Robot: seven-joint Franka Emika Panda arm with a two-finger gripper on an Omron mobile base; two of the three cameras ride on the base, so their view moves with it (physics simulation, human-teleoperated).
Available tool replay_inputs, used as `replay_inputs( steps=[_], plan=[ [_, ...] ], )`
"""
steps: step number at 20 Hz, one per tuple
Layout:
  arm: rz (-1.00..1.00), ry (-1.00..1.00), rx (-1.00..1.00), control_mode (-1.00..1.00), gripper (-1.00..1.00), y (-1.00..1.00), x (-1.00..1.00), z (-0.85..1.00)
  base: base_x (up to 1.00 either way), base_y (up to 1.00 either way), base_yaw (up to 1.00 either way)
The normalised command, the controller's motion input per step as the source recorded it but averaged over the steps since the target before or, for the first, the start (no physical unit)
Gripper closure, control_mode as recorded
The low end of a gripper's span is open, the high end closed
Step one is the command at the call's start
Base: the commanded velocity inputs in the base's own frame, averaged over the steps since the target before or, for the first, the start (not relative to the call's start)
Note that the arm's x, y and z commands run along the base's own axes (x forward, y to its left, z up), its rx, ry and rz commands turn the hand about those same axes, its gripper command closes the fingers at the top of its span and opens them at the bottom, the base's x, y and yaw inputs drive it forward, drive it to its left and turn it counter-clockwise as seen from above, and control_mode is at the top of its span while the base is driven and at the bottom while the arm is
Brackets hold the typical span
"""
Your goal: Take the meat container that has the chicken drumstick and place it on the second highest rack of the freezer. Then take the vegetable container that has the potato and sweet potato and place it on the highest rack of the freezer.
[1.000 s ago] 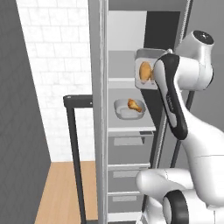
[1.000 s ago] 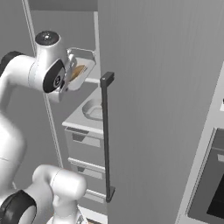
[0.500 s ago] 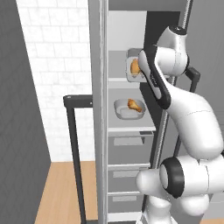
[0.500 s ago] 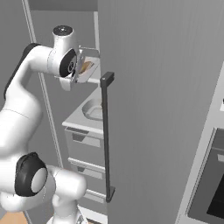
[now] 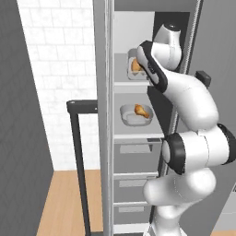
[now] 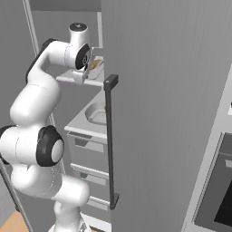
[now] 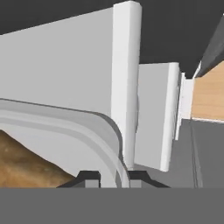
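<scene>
The gripper [image 7: 112,177] is nearly closed, its fingers pinching the rim of the vegetable tray [image 7: 94,131] at the freezer's [image 5: 103,69] top rack. The tubers [image 5: 136,66] lie in that tray, just ahead of the hand. One rack below the gripper sits the drumstick [image 5: 142,111] in its bowl [image 5: 130,120].

Kitchen: open freezer [image 5: 138,152], oven [image 6: 217,190], white tiled wall [image 5: 60,69].
</scene>
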Motion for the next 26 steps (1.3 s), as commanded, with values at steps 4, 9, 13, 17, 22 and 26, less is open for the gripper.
replay_inputs(
  steps=[4,9,13,17,22,26],
  plan=[
    [0.00,0.00,0.00,-1.00,1.00,0.00,0.82,-0.19,0.00,0.00,0.00],
    [0.00,0.00,0.00,-1.00,1.00,0.00,0.84,-0.13,0.00,0.00,0.00],
    [0.00,0.00,0.00,-1.00,1.00,0.00,0.78,-0.16,0.00,0.00,0.00],
    [0.00,0.00,0.00,-1.00,1.00,0.00,0.58,-0.08,0.00,0.00,0.00],
    [0.00,0.00,0.00,-1.00,1.00,0.00,0.34,-0.03,0.00,0.00,0.00],
    [0.00,0.00,0.00,-1.00,1.00,0.00,0.03,0.00,0.00,0.00,0.00]
  ],
)
